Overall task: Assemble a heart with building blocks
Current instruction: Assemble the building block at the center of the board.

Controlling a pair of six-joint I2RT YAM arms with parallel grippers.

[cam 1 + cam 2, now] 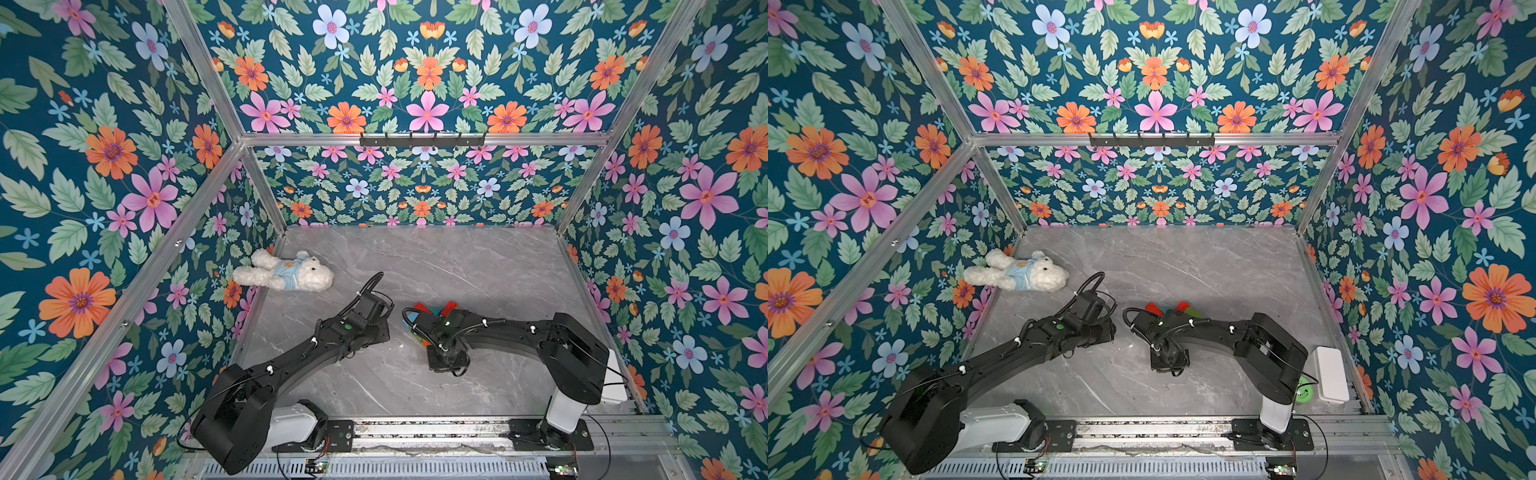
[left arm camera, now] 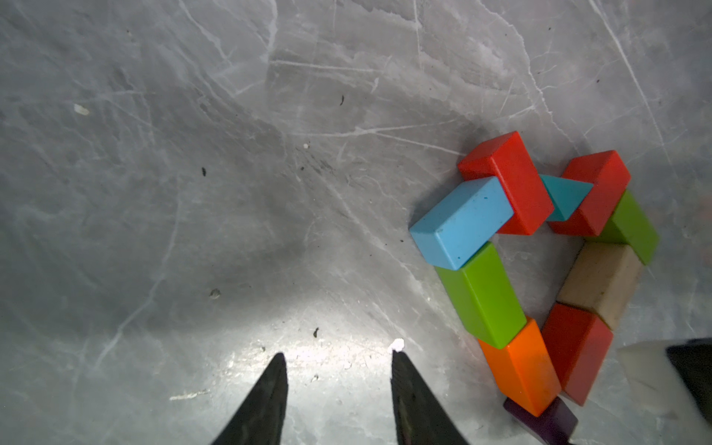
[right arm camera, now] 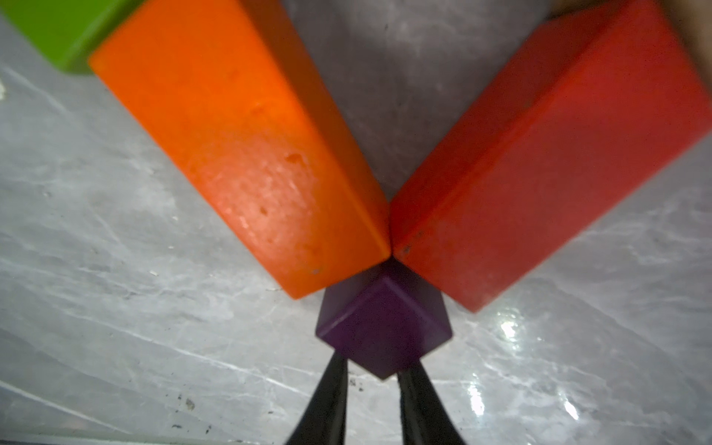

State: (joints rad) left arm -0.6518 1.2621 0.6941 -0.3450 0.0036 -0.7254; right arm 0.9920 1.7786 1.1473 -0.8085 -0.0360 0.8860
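Far-left edge of grey marble-pattern table (image 1: 457, 257): white plush bear in pale blue shirt (image 1: 286, 272), lying down, well apart from everything else.

Left gripper (image 2: 339, 354): low over bare table, fingers spread, nothing between them. It sits just left of the blocks, not touching them.

Mid-table: heart of coloured wooden blocks (image 2: 483, 294), a hollow outline lying flat. In both top views it is mostly hidden under the right wrist. Teal triangular block (image 2: 566, 196) sits in the top notch. Purple wooden cube (image 3: 385, 331) forms the tip, touching the ends of orange wooden bar (image 3: 246, 146) and red wooden bar (image 3: 539, 154).

Right gripper (image 3: 371, 366): fingers pressed nearly together, tips against the cube's near corner.

Far right, by the arm base: white rectangular box (image 1: 1331, 374), with green round perforated object (image 1: 1304, 388) just beside it.
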